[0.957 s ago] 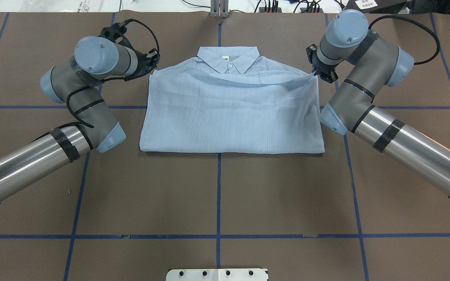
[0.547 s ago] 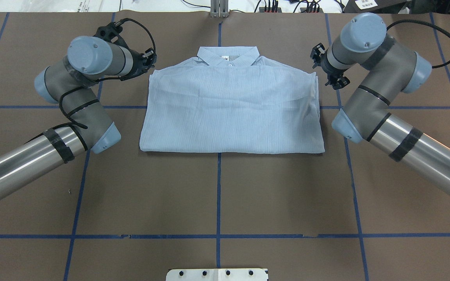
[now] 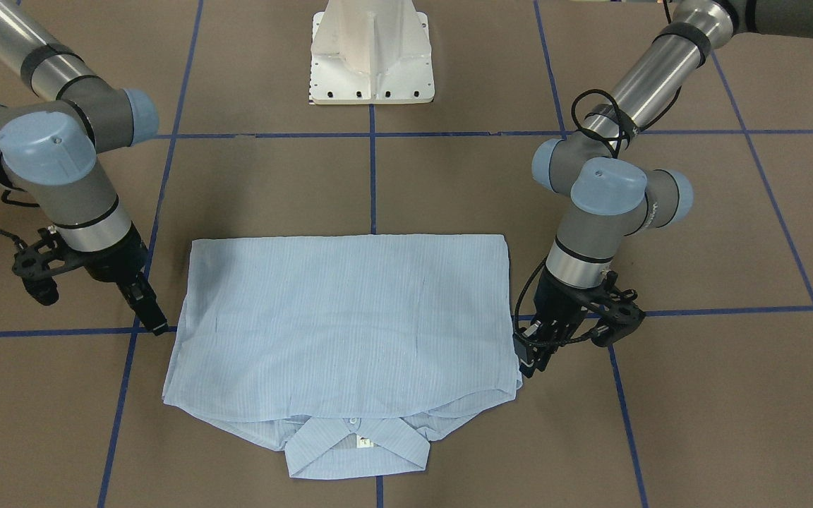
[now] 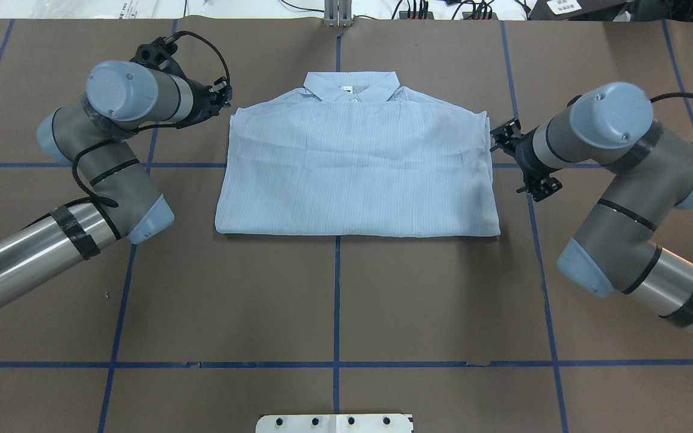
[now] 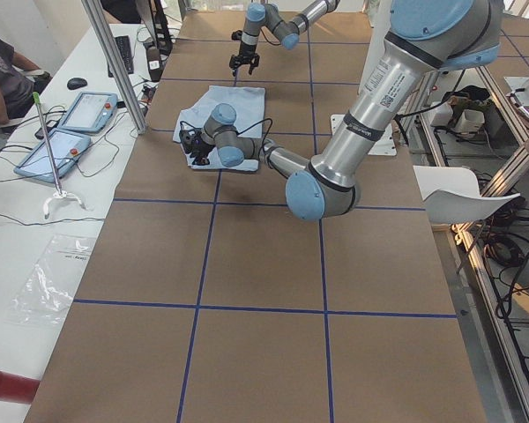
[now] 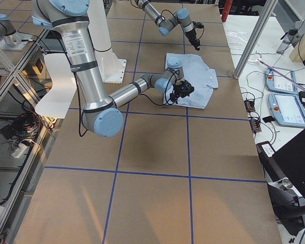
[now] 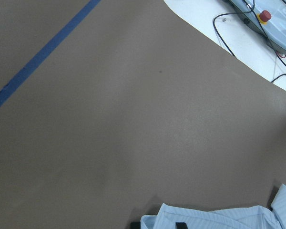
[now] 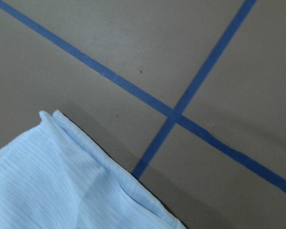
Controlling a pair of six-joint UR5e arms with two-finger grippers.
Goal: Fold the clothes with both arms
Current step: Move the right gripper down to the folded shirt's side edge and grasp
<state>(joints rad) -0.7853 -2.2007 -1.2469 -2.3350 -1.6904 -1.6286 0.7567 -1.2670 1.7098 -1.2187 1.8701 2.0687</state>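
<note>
The white pedestal base (image 4: 334,423) sits at 6 o'clock on a table (image 4: 232,300) covered in brown paper and crossed by blue tape lines (image 4: 336,288). Just past the centre cross lies the shirt (image 4: 355,174), folded flat into a broad rectangle, collar (image 4: 351,87) toward 12 o'clock.

The left arm (image 4: 106,174) reaches in from 8 o'clock, elbow bent. The left gripper (image 4: 224,96) is just beside the shirt's 10 o'clock corner, jaws slightly parted, holding nothing. The right arm (image 4: 623,252) enters from 4 o'clock. The right gripper (image 4: 501,135) is just beside the shirt's 3 o'clock edge, wide open.

At 12 o'clock a white bench (image 4: 52,7) carries cables (image 4: 473,7).
</note>
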